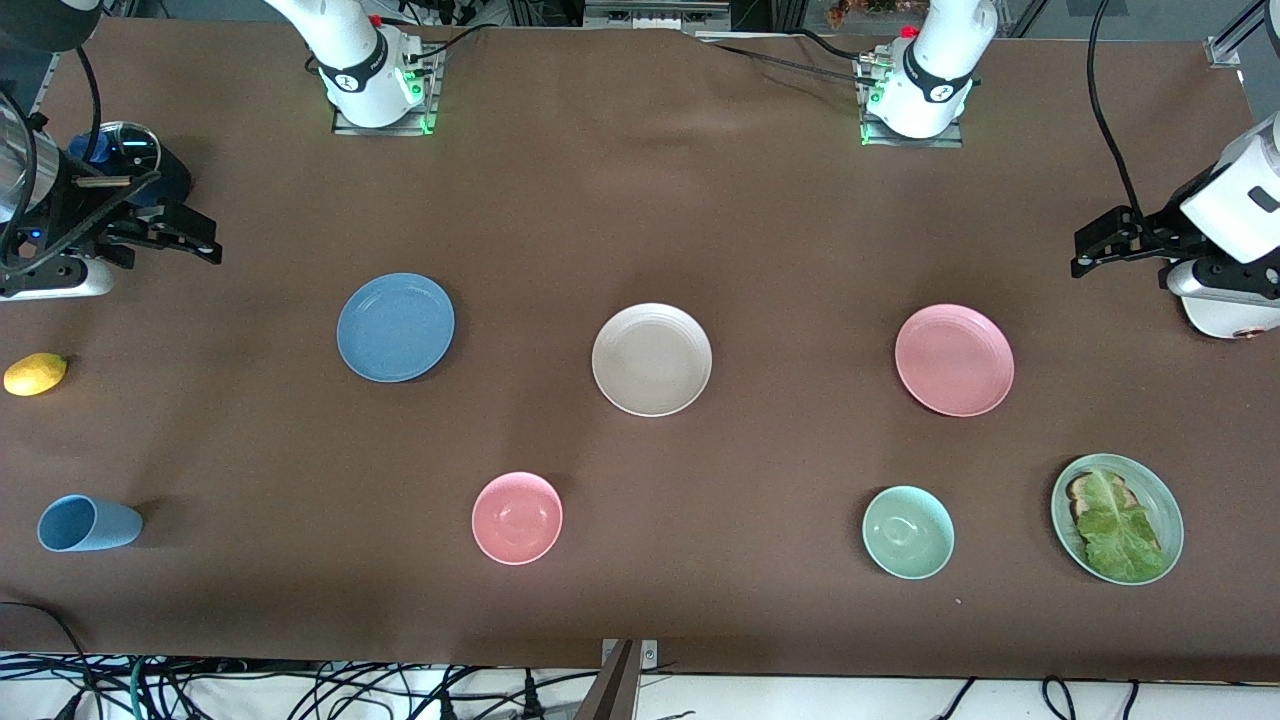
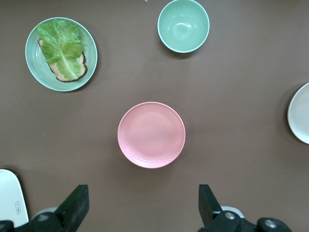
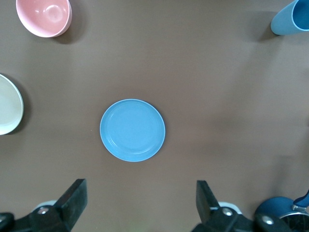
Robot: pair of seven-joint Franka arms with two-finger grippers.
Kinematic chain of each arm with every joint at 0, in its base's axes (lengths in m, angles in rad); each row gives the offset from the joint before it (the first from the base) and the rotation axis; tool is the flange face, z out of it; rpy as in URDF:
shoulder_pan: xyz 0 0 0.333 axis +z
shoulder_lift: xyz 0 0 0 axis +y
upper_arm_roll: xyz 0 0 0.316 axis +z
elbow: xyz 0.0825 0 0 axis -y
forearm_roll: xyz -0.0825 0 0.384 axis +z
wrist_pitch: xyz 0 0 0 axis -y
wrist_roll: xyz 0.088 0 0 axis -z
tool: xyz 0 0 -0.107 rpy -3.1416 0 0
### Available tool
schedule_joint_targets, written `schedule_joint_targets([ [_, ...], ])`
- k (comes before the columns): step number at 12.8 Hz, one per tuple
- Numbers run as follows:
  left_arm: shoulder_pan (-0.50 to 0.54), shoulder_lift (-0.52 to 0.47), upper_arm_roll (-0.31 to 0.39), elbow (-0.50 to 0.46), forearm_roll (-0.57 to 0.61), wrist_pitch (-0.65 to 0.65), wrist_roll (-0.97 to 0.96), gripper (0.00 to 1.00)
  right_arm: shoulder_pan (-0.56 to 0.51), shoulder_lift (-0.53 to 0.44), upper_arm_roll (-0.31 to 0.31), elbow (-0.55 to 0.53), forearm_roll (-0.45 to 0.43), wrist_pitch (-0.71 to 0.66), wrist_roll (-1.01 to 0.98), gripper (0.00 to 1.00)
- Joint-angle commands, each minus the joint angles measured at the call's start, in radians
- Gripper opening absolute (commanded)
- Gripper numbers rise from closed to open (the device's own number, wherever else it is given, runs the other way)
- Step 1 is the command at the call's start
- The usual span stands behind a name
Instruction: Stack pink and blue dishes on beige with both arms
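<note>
Three equal flat plates lie in a row across the table's middle. The blue plate [image 1: 395,327] is toward the right arm's end, the beige plate [image 1: 651,359] is in the centre, and the pink plate [image 1: 954,360] is toward the left arm's end. Each plate lies bare, apart from the others. My right gripper [image 1: 195,238] hangs open and empty high over the right arm's end of the table; its wrist view shows the blue plate [image 3: 133,130] past the open gripper [image 3: 141,203]. My left gripper [image 1: 1092,250] hangs open over the left arm's end, with the pink plate [image 2: 151,135] past the open gripper [image 2: 143,205].
Nearer the front camera stand a blue cup [image 1: 88,523] on its side, a deep pink bowl [image 1: 517,517], a mint-green bowl [image 1: 908,532] and a green plate [image 1: 1170,505] with toast and lettuce. A lemon [image 1: 35,374] lies at the right arm's end.
</note>
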Motion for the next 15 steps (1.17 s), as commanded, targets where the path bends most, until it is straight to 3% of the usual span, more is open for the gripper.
schedule_joint_targets([
  [1,-0.004,-0.006,0.000,-0.008,-0.004,0.014,-0.003,1.00,-0.002,-0.018,0.002,-0.016,-0.005,-0.008,0.014,1.00],
  [10,-0.002,0.012,-0.023,-0.008,0.026,0.014,0.013,1.00,-0.002,-0.017,0.002,-0.017,-0.005,-0.008,0.014,1.00],
  [15,0.051,0.138,-0.017,-0.005,-0.030,0.018,0.001,1.00,-0.002,-0.017,0.002,-0.017,-0.005,-0.008,0.014,1.00],
])
